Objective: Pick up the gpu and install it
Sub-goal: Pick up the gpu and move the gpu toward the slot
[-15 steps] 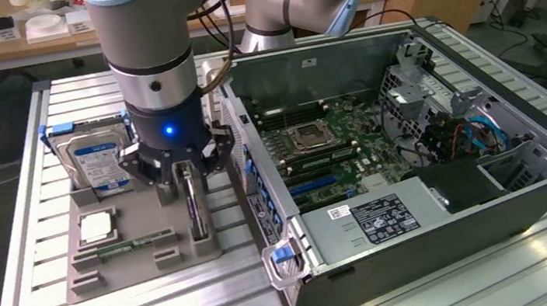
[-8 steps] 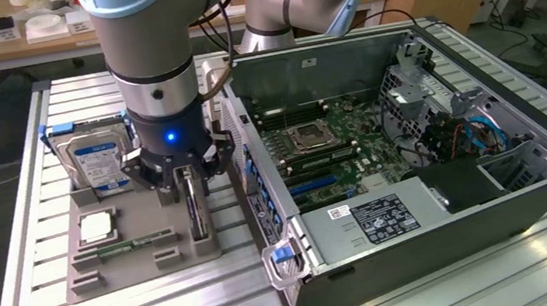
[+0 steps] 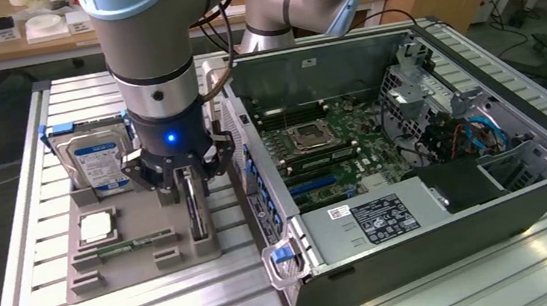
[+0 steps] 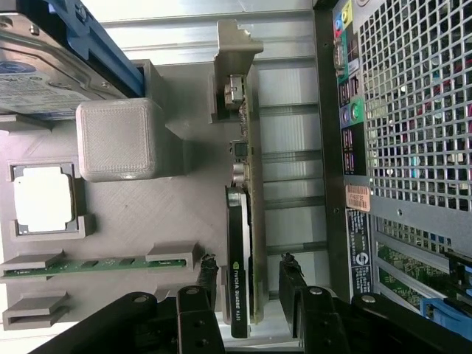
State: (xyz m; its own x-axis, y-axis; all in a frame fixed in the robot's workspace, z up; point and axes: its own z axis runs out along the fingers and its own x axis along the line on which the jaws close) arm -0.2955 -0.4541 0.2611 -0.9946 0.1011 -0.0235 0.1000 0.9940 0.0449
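Our gripper [image 4: 249, 259] stands part open astride the edge-up gpu [image 4: 237, 251] in the grey holder [image 3: 139, 251], at the exterior view's left.

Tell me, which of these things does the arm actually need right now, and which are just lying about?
Needed: gpu, standing edge-on in the grey holder; tool, open astride it; open computer case.
Lying about: hard drive, processor chip, memory stick.

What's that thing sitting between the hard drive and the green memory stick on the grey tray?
A square silver processor chip, seated in its own pocket; the exterior view shows it plainly.
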